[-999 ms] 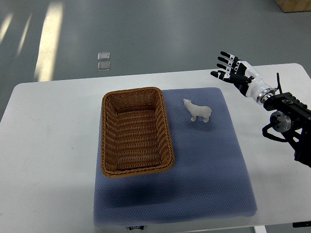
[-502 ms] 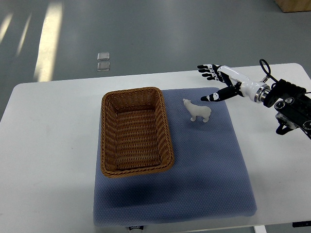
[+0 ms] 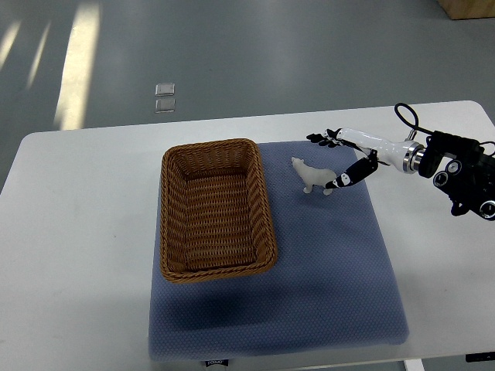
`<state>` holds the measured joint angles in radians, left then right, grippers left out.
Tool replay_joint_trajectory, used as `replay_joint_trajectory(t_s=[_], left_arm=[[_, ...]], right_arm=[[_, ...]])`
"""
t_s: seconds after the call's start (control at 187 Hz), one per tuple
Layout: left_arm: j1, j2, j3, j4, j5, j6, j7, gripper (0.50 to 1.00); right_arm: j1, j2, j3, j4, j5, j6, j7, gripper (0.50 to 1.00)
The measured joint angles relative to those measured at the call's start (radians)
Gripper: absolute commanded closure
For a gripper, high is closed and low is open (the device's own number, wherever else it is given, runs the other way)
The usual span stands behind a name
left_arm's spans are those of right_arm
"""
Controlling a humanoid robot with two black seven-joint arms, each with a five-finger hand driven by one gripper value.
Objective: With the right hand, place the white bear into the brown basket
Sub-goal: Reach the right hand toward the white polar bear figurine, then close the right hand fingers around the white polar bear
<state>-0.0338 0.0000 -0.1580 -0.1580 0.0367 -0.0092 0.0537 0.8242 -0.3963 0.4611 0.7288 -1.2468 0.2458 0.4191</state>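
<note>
A small white bear [image 3: 312,175] stands upright on the blue mat [image 3: 325,263], just right of the brown wicker basket [image 3: 216,209], which holds nothing. My right hand [image 3: 325,161] reaches in from the right edge and sits around the bear's rear, fingers spread above it and thumb below it. The hand is open and nothing shows it gripping the bear. No left arm shows in the picture.
The mat lies on a white table [image 3: 77,232] with rounded corners. Grey floor lies beyond the far edge, with two small clear squares [image 3: 165,97] on it. A cardboard box corner [image 3: 468,8] shows at the top right.
My right hand has moved left and down from the table's far right toward the bear, and now brackets the bear's rear. The bear and basket have not moved.
</note>
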Motion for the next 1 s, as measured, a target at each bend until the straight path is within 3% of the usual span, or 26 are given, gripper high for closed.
replay_joint_trajectory(t_s=[0.475,0.999], left_arm=[[-0.005,0.000,0.001,-0.004,0.000,0.000,0.001,0.500],[-0.006,0.000,0.001,0.001,0.000,0.001,0.002,0.500]], right_arm=[[0.021,0.009,-0.099,-0.017,-0.025,-0.051,-0.037,0.654],[0.042,0.023,-0.114,-0.007,-0.025,-0.044,-0.036,0.670]])
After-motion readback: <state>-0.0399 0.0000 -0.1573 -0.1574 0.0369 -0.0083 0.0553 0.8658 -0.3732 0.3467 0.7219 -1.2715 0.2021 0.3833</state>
